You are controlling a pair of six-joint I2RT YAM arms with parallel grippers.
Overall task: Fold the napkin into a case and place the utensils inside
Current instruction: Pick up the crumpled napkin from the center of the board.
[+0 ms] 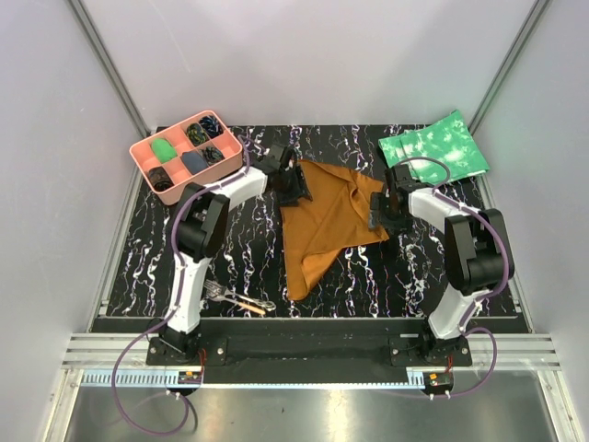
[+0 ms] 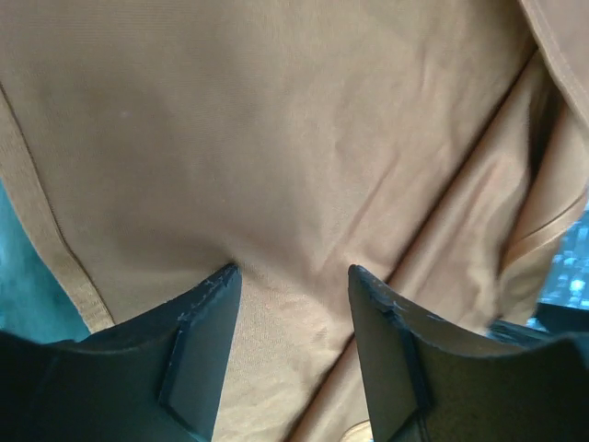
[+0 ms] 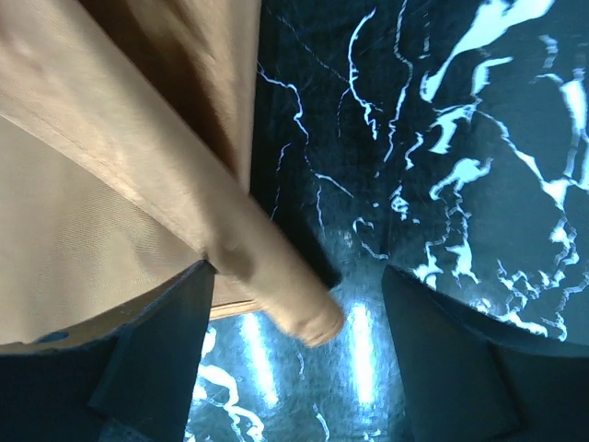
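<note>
Partly, napkin [image 1: 324, 230] corner hidden under left claw [image 1: 295, 190].

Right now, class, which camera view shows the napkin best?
The top external view: the whole napkin shows, loosely folded. The left wrist view gives only a close patch of cloth; the right wrist view, only one rolled edge.

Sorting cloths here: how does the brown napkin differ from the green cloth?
The napkin is plain rust-brown, the green cloth white-mottled. The napkin lies creased and partly folded mid-table; the green cloth lies flat at the far right corner. Both rest on the marbled table.
</note>
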